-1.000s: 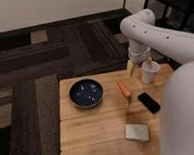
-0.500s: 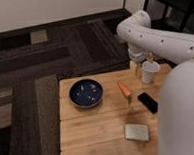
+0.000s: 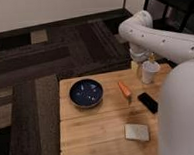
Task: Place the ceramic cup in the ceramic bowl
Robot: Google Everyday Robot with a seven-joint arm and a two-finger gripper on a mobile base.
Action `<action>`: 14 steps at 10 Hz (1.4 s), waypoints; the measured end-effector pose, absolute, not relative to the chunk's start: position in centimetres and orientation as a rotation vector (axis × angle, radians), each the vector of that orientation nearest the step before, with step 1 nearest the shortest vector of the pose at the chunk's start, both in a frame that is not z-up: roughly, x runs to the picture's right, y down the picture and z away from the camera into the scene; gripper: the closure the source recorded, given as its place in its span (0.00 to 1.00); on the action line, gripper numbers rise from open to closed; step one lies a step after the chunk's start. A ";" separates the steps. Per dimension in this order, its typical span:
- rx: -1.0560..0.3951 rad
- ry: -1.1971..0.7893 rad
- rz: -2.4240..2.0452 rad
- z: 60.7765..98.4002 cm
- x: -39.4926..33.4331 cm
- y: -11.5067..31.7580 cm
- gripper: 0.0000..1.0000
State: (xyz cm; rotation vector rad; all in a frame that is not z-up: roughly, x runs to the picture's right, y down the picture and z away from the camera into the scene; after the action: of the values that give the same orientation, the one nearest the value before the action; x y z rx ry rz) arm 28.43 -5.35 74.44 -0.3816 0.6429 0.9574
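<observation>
A light wooden plank table point(image 3: 94, 137) fills the lower half of the camera view, standing on a dark carpet with brown and grey rectangular patches point(image 3: 49, 55).

Nearest the camera, a flat pale square pad point(image 3: 137, 132) lies on the front planks. To its right, a broad white rounded part of the robot's body point(image 3: 185, 113) covers the table's right side.

Farther back, a slim black rectangular object point(image 3: 148, 102) lies flat and at a slant, near the robot's body. Just beyond it lies a short orange stick-shaped object point(image 3: 124, 89), its long axis pointing away from the camera.

The round shallow glossy dark-blue ceramic bowl point(image 3: 86, 92), with pale specks inside, sits on the left part of the table, level with the orange object and well apart from it. Nothing lies in the bowl.

The small cream-white tapered ceramic cup point(image 3: 149, 73) is upright at the far right edge of the table, beyond the orange object and well apart from the bowl.

The gripper point(image 3: 145, 63) is well above the table, just left of the cup in the view, at the end of the white jointed arm point(image 3: 152, 33), which bends down from the upper right. The gripper is partly open and does not grasp the cup. The cup's base rests on the wood.

Behind the carpet runs a pale wall point(image 3: 55, 7). A black open shelf frame point(image 3: 178, 3) stands at the far right.
</observation>
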 end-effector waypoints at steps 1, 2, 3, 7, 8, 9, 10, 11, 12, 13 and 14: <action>-0.391 0.639 0.963 75.0 29.1 -5.2 0.35; -0.405 0.624 0.967 75.9 29.7 -5.1 0.35; -0.419 0.614 0.965 76.5 30.1 -4.7 0.35; -0.441 0.512 0.910 79.7 30.4 -5.0 0.35; -0.448 0.484 0.883 80.6 30.3 -5.2 0.35; -0.459 0.467 0.868 81.2 30.3 -5.0 0.35; -0.481 0.444 0.843 82.1 30.0 -4.6 0.35; -0.499 0.429 0.826 82.9 29.9 -4.1 0.35; -0.513 0.415 0.813 83.6 29.9 -3.9 0.35; -0.525 0.404 0.803 84.2 30.1 -3.6 0.35; -0.533 0.396 0.793 84.8 30.5 -3.5 0.35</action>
State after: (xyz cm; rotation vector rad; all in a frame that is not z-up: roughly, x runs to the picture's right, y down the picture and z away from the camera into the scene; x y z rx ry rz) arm 30.53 -3.47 84.78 -0.5329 0.3964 0.7927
